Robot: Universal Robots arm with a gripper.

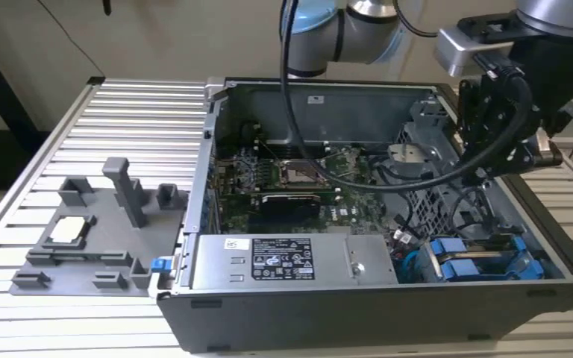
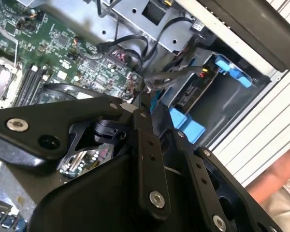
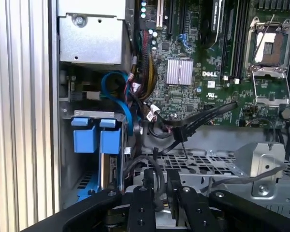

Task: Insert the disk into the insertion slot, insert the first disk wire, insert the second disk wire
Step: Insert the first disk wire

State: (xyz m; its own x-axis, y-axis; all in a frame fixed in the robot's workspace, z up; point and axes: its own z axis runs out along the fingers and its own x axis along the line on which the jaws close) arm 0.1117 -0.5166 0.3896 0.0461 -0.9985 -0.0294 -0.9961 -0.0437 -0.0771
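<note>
Fixture [image 1: 77, 239] sits on the desk [image 1: 117, 97] at the exterior view's left, not in play. Disk [image 1: 476, 267] is already seated in the slot [image 3: 66, 159], at the case's [image 1: 366, 313] front corner. Disk step looks done, so the first wire is next. Tool [image 3: 163, 181] hangs over the cage – fingers near-closed, not yet pinching a black wire [image 3: 157, 169]. Seating it needs the plug square to the disk's port – slack kept clear.

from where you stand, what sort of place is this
Probably a robotics lab bench for computer assembly: an open grey sheet-metal computer case sits on a ribbed aluminium-slat table, beside a grey plastic parts fixture, with a silver-grey robot arm over it.
</note>
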